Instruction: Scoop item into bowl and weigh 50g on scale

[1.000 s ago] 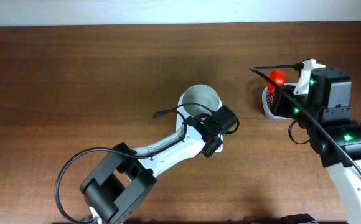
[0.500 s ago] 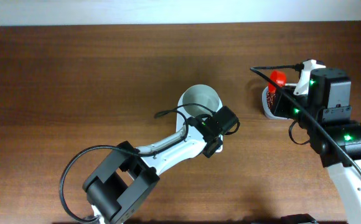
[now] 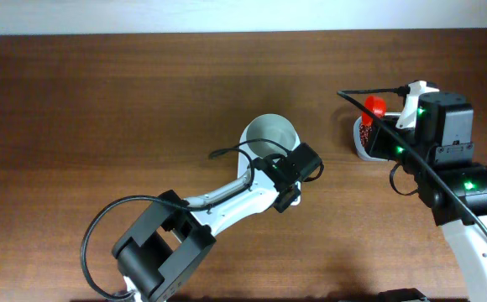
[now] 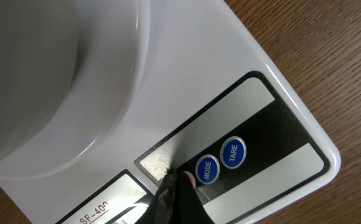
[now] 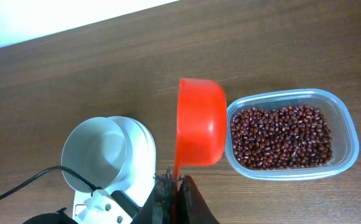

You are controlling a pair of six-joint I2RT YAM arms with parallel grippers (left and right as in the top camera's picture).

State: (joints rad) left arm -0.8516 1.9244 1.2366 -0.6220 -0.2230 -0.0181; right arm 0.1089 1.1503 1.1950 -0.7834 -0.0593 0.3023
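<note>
On the scale [image 4: 249,68] beside MODE [image 4: 206,169] and TARE [image 4: 233,152], left fingers [image 4: 171,200] rest closed; right fingers [image 5: 167,200] grip scoop [image 5: 199,121].

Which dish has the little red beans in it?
The clear rounded-rectangular plastic tub holds the small dark red-brown beans. The round white bowl on the flat white scale looks empty.
</note>
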